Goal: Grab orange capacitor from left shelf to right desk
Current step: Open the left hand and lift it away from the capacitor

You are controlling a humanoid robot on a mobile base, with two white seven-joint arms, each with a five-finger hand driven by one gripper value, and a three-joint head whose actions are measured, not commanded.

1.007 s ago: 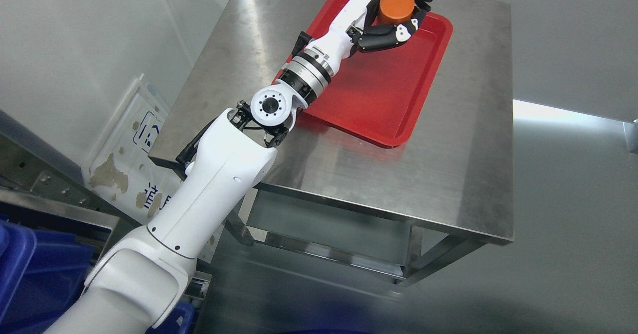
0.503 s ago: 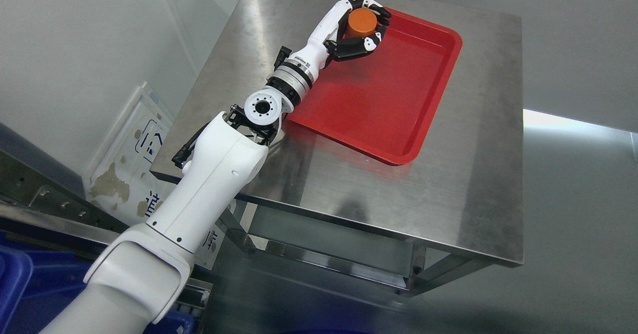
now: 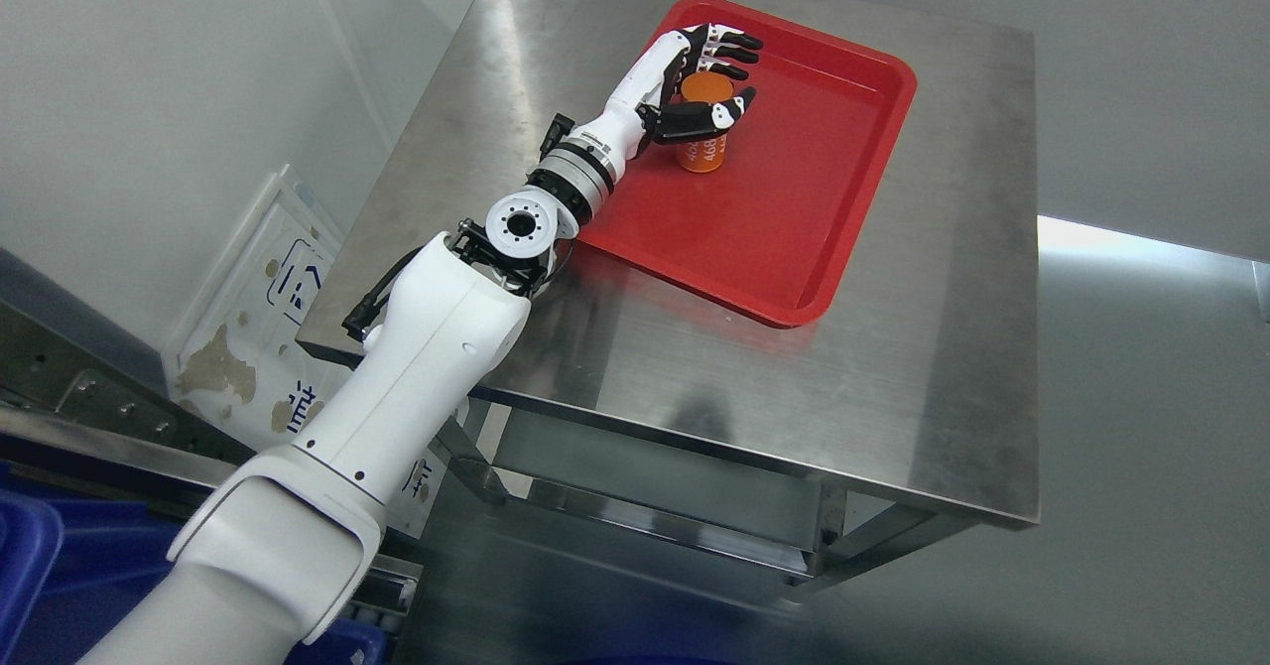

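Lowered capacitor point(image 3: 703, 127) now upright, axis vertical

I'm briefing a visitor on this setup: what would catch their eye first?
The red tray on the steel table, bright against all the grey. Then the orange capacitor standing upright in the tray's far left part, with the left hand at its top, fingers spread.

The orange capacitor point(image 3: 704, 129) stands upright in the red tray point(image 3: 794, 218) on the steel desk point(image 3: 923, 367). The left hand point(image 3: 699, 74) sits around its top, fingers point(image 3: 734, 48) spread loosely, thumb beside it.
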